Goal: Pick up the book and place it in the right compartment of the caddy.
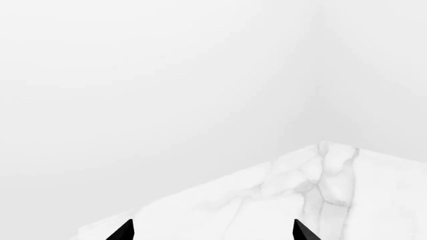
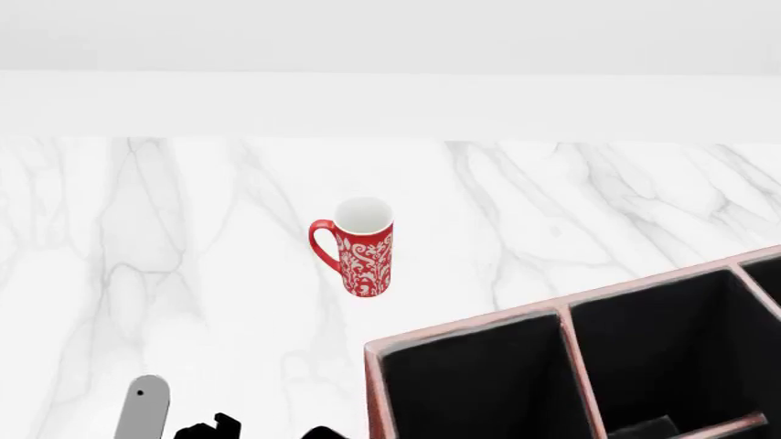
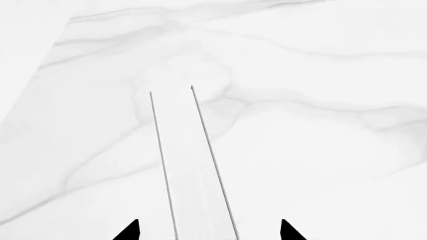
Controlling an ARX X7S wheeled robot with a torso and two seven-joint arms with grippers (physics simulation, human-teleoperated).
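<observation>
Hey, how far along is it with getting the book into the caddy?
Nothing looks done yet: the compartments of the reddish-brown leather-look caddy that the head view shows hold no book. In hand: the right gripper, jaws apart, is lined up on the white page edge of the black-covered book on the white marble table, not yet closed. Left: grip, lift, carry to the right compartment.

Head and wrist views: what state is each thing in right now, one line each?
book: on the table, white page edge facing the right wrist camera, not gripped.
caddy: upright, open-topped; no book in the compartments that show.
mug: upright on the table, apart from the caddy.
left gripper: open, empty.
right gripper: open, fingers either side of the book, gaps on both sides.
</observation>
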